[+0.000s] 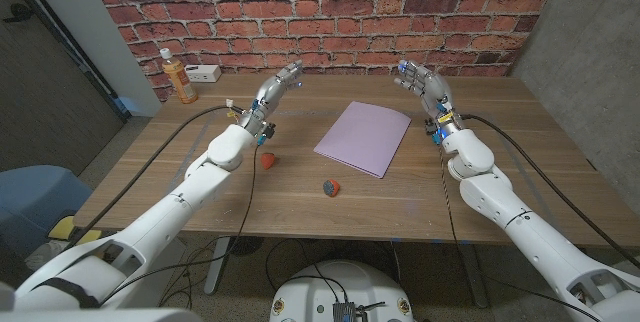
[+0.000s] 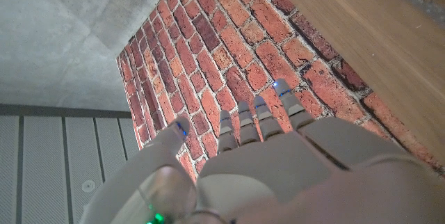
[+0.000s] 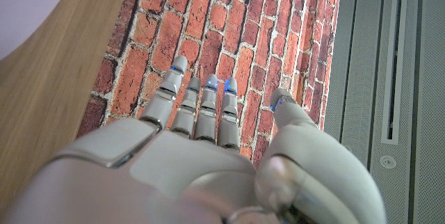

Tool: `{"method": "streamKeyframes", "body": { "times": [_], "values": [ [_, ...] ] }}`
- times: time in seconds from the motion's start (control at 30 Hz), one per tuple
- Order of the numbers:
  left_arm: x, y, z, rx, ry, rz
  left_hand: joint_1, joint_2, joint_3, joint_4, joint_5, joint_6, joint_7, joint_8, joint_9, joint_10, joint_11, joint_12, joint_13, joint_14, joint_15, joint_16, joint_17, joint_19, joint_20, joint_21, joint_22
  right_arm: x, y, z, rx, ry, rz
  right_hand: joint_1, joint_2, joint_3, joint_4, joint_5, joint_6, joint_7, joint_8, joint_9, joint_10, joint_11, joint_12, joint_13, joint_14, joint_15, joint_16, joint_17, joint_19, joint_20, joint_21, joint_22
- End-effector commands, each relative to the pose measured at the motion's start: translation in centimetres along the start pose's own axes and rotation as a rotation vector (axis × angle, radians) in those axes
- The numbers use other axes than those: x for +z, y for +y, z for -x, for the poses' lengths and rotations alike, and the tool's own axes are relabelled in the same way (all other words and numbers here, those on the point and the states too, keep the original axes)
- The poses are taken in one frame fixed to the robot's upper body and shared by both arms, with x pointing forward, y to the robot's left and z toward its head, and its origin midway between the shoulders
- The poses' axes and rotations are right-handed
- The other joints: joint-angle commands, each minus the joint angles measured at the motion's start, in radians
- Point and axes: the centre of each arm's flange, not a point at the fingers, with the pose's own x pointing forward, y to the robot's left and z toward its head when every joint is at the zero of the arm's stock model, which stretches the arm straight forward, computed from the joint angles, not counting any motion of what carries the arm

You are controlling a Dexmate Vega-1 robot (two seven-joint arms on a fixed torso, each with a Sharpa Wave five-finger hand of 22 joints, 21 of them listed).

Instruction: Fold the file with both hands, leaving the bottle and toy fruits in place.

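A lilac file lies closed on the wooden table, a little right of the middle. My left hand is raised over the back left of the table, fingers apart and holding nothing. My right hand hovers beyond the file's far right corner, also spread and holding nothing. In the wrist views, my left hand and my right hand point their fingers toward the brick wall. An orange bottle stands at the back left. A red toy fruit and a red-and-blue toy fruit lie near the front.
A small white box sits beside the bottle. The brick wall runs right behind the table's far edge. Cables trail across the table from both arms.
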Motion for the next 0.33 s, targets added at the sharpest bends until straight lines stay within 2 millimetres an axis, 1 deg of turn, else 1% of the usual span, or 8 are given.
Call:
{"method": "streamKeyframes", "body": {
  "times": [0.03,0.07,0.1,0.2,0.27,0.3,0.33],
  "values": [
    [-3.0,2.1,0.5,0.011,0.087,0.223,-0.004,-0.004,-0.002,-0.003,0.007,-0.013,0.0,0.0,0.001,-0.011,0.002,-0.004,-0.002,-0.012,-0.001,-0.001,0.002,-0.012,0.004,-0.004,0.002,0.4,-0.8,0.2,-0.124,-0.047,-0.045,-0.009,-0.001,-0.006,0.001,-0.003,0.005,0.004,0.007,0.004,0.014,0.003,0.008,0.001,0.011,0.003,0.01,0.0,0.009,0.0,0.006,0.002],
    [-3.3,2.4,0.6,0.016,0.104,0.226,-0.005,-0.004,-0.003,-0.003,0.007,-0.017,0.002,0.0,0.001,-0.014,0.001,-0.004,-0.003,-0.014,-0.001,-0.001,0.002,-0.012,0.004,-0.005,0.002,0.4,-0.2,0.4,-0.125,-0.051,-0.052,-0.009,0.0,-0.005,0.0,-0.003,0.007,0.004,0.008,0.004,0.014,0.004,0.008,0.001,0.012,0.003,0.011,-0.001,0.011,-0.001,0.006,0.002],
    [-3.7,2.7,0.6,0.022,0.118,0.228,-0.007,-0.003,-0.004,-0.001,0.007,-0.024,0.003,-0.001,0.0,-0.022,0.008,-0.005,-0.006,-0.02,0.0,0.0,0.002,-0.013,0.004,-0.006,0.002,0.3,0.5,0.4,-0.122,-0.055,-0.062,-0.006,0.004,-0.003,-0.002,-0.002,0.008,0.005,0.009,0.004,0.015,0.004,0.009,0.001,0.012,0.002,0.011,-0.001,0.013,-0.002,0.007,0.002],
    [-4.9,3.3,1.0,0.037,0.151,0.26,-0.01,-0.002,-0.006,0.0,0.008,-0.033,0.006,-0.002,0.0,-0.027,0.007,-0.005,-0.009,-0.023,-0.001,0.001,0.002,-0.013,0.002,-0.008,0.002,0.3,2.9,0.3,-0.085,-0.077,-0.133,0.006,0.017,0.008,-0.011,0.003,0.016,0.005,0.013,0.003,0.021,0.0,0.011,0.001,0.026,-0.004,0.014,-0.005,0.025,-0.007,0.012,0.002],
    [-5.5,3.4,1.4,0.033,0.151,0.307,-0.014,-0.001,-0.008,0.001,0.008,-0.045,0.013,-0.001,0.0,-0.038,0.02,-0.005,-0.015,-0.031,0.003,0.002,0.001,-0.015,0.004,-0.01,0.002,1.2,4.2,-0.3,-0.043,-0.098,-0.139,0.011,0.024,0.013,-0.014,0.004,0.028,0.007,0.017,0.003,0.027,0.001,0.013,0.001,0.037,-0.006,0.017,-0.007,0.031,-0.007,0.014,0.002],
    [-5.5,3.5,1.6,0.037,0.146,0.296,-0.015,-0.001,-0.009,0.001,0.008,-0.051,0.012,-0.002,0.0,-0.042,0.025,-0.005,-0.017,-0.033,0.004,0.003,0.001,-0.016,0.006,-0.012,0.003,1.9,4.7,-0.8,-0.023,-0.11,-0.13,0.01,0.027,0.015,-0.014,0.004,0.03,0.008,0.018,0.003,0.033,-0.001,0.015,0.001,0.04,-0.009,0.018,-0.007,0.037,-0.007,0.016,0.002],
    [-5.4,3.5,1.9,0.043,0.145,0.287,-0.015,-0.001,-0.01,0.001,0.008,-0.056,0.01,-0.003,-0.001,-0.044,0.023,-0.004,-0.018,-0.034,0.004,0.003,0.001,-0.016,0.007,-0.012,0.003,2.6,5.0,-1.3,-0.008,-0.127,-0.121,0.009,0.028,0.015,-0.013,0.004,0.032,0.007,0.018,0.003,0.033,-0.002,0.015,0.001,0.042,-0.012,0.019,-0.007,0.038,-0.009,0.016,0.002]
  ]
}}
